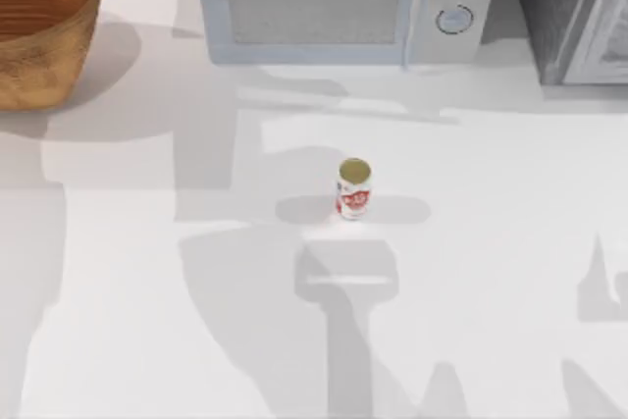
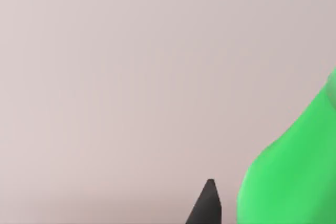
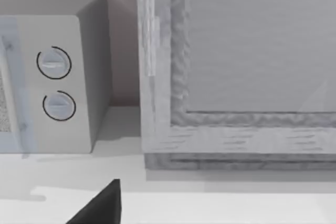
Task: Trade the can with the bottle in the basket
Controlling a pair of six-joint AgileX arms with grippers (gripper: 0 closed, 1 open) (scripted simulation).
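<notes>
Can (image 1: 353, 189): white, red print, gold top. Basket (image 1: 39, 22): orange-brown ribbed wicker. Bottle (image 2: 294, 171): plain green.

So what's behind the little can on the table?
Behind the can, at the table's back edge, stands a microwave with two round knobs. Bare tabletop lies between them. The basket sits at the far left; its inside is partly in view.
</notes>
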